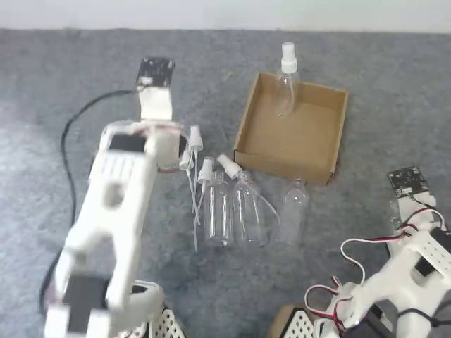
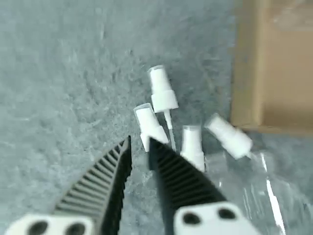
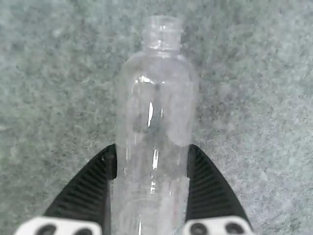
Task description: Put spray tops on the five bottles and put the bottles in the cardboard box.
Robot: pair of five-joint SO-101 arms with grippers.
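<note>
We note a grey, felt-like table covering (image 1: 394, 84) across the whole work area, evenly lit, with a pale strip (image 1: 211, 14) along its far edge.

Robotics lab or workshop bench: grey felt-covered table (image 1: 366, 84), white plastic arms (image 1: 116, 204), bare circuit board (image 1: 407, 181), loose red-and-white wires (image 1: 352, 248), black cable (image 1: 67, 137) running up to the left claw (image 2: 139, 144).

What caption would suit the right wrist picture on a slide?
The right tool grips a clear bottle, its neck uncapped, against the grey surface.
</note>
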